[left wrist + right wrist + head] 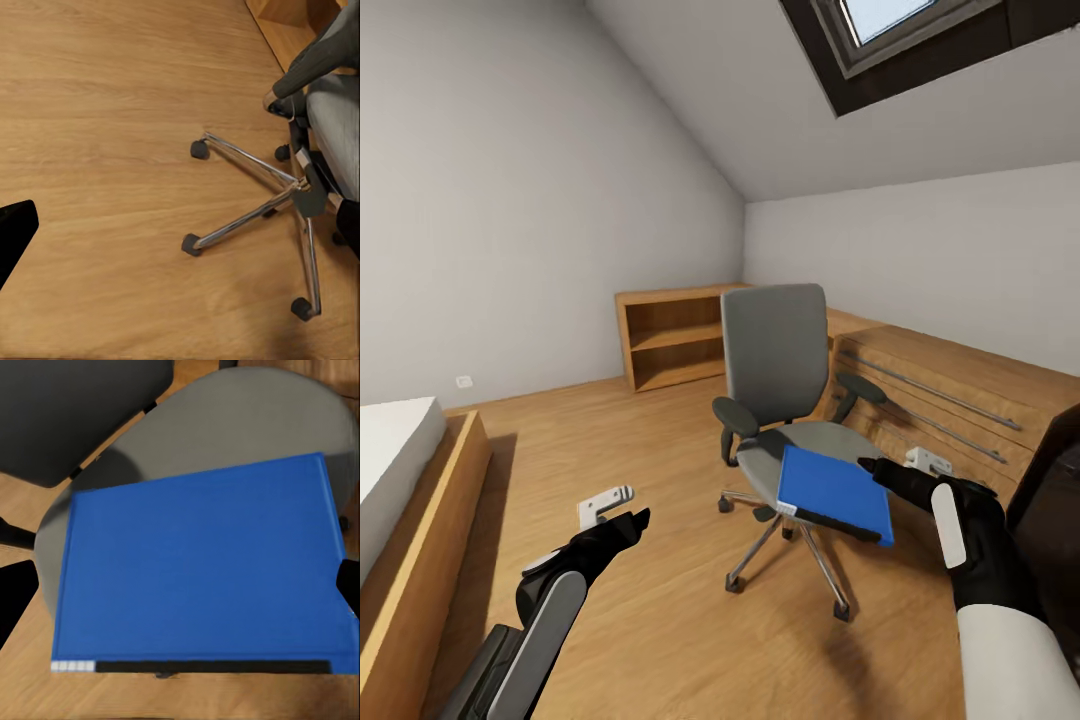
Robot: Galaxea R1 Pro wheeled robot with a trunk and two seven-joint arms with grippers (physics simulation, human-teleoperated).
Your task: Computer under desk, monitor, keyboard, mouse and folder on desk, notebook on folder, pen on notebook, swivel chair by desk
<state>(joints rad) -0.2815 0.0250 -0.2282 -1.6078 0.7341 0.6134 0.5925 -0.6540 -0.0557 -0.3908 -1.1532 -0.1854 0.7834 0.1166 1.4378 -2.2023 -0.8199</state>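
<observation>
- The swivel chair stands on the wooden floor in the middle of the room, its tall grey back upright and its chrome star base on casters.
- The folder lies on the chair's grey seat, bright blue, with its dark edge and small white label at the side nearest the robot; that front part overhangs the seat's rim.
- The right claw is at the folder's right edge; one dark finger tip touches or nearly touches it, and I cannot tell whether the claw is open or closed on it.
- The left claw hovers over bare floor, left of the chair and apart from it; I cannot tell its state either.
- A low wooden shelf unit stands against the wall behind the chair.
- A bed with a wooden frame sits at the far left.
</observation>
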